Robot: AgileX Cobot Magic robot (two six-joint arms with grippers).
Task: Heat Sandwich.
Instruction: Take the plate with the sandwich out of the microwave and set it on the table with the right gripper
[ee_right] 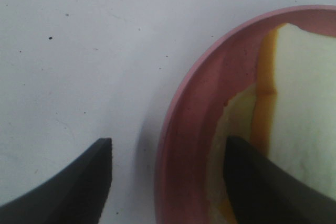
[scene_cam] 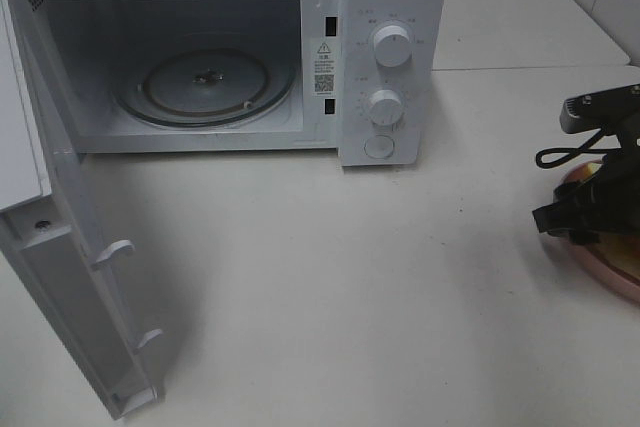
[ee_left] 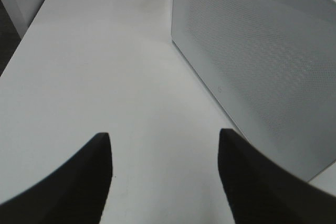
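Note:
The sandwich (ee_right: 299, 114), pale bread with a tan crust and yellow filling, lies on a round pink plate (ee_right: 194, 108). My right gripper (ee_right: 168, 145) is open just above the plate's rim. One finger hangs over the bare table and the other over the sandwich's edge, and it holds nothing. In the high view this gripper (scene_cam: 575, 215) sits at the far right over the plate (scene_cam: 612, 272) and hides most of the sandwich. My left gripper (ee_left: 164, 137) is open and empty above the table, beside the microwave's perforated side wall (ee_left: 262, 61). It is outside the high view.
The white microwave (scene_cam: 390, 7) stands at the back with its door (scene_cam: 70, 277) swung wide open toward the front left. Its glass turntable (scene_cam: 205, 82) carries nothing. The white tabletop (scene_cam: 350, 277) stretches between the microwave and the plate.

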